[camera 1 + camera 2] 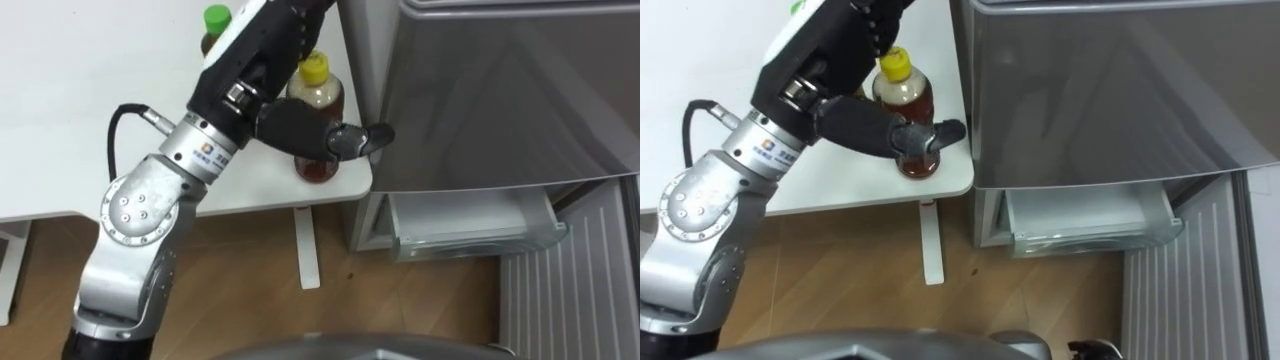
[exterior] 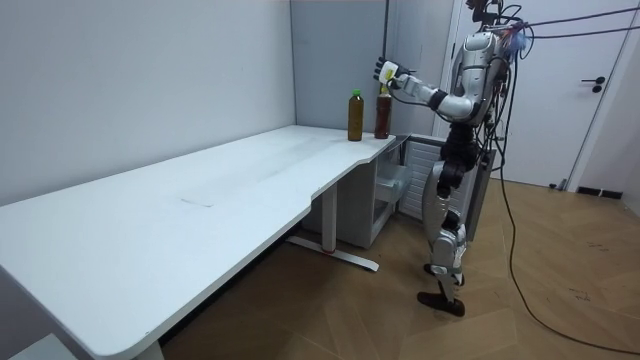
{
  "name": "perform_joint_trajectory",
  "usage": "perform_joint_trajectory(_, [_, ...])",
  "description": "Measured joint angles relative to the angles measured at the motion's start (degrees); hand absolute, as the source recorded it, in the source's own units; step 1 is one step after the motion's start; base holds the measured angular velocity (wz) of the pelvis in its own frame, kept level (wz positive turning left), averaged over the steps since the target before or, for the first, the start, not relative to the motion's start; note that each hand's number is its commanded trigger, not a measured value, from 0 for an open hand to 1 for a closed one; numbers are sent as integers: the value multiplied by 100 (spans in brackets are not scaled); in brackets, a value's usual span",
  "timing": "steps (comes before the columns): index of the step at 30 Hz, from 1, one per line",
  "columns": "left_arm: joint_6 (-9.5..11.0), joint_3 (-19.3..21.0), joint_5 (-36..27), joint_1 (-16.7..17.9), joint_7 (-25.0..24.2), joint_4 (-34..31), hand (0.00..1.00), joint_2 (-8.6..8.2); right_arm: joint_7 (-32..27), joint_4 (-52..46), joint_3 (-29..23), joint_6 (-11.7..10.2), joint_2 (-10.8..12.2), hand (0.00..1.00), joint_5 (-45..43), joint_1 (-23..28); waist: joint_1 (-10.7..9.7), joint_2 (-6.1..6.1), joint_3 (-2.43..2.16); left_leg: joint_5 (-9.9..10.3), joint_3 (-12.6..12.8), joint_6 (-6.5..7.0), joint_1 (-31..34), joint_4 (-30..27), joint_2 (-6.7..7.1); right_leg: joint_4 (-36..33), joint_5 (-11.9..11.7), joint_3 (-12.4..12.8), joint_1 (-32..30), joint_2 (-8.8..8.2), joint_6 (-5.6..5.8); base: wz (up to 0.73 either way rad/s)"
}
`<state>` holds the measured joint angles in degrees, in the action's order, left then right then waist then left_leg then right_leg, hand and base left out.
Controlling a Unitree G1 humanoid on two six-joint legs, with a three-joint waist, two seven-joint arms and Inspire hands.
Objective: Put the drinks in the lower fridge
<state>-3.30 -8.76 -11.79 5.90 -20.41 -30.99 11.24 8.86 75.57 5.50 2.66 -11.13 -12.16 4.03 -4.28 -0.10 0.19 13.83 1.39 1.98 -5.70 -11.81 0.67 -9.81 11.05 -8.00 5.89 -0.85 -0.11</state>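
White desk (image 1: 60, 120) by fridge (image 1: 500, 90) | left hand (image 1: 300, 125) fingers open, thumb across yellow-capped bottle (image 1: 322, 98)

Yellow-capped brown bottle (image 1: 322, 97); green-capped bottle (image 2: 355, 118); white table (image 1: 60, 120); grey fridge (image 1: 500, 90).

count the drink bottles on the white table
2. The yellow-capped bottle stands at the table corner by the fridge, partly behind the left robot hand. The green-capped bottle stands beside it, farther from the fridge. The arm could hide more.
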Motion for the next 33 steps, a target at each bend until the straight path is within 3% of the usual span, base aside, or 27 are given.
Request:
perform_joint_trajectory(10, [-1,103,-550,-14,3,-60,0,1,8,-3,0,102,1,0,1,-2,18,-3,-6,0,-8,0,-91,6,-1,2,0,4,69,0,0,0])
perform_joint_trajectory(22, [-1,175,-544,-19,107,-58,0,15,64,1,1,117,6,0,0,53,7,-14,3,0,-2,0,-96,3,2,5,1,1,92,1,1,0])
perform_joint_trajectory(33, [0,155,481,-5,251,-39,0,7,-6,0,0,97,26,0,-1,57,15,-32,15,0,0,0,-76,12,5,14,2,4,103,4,2,0])
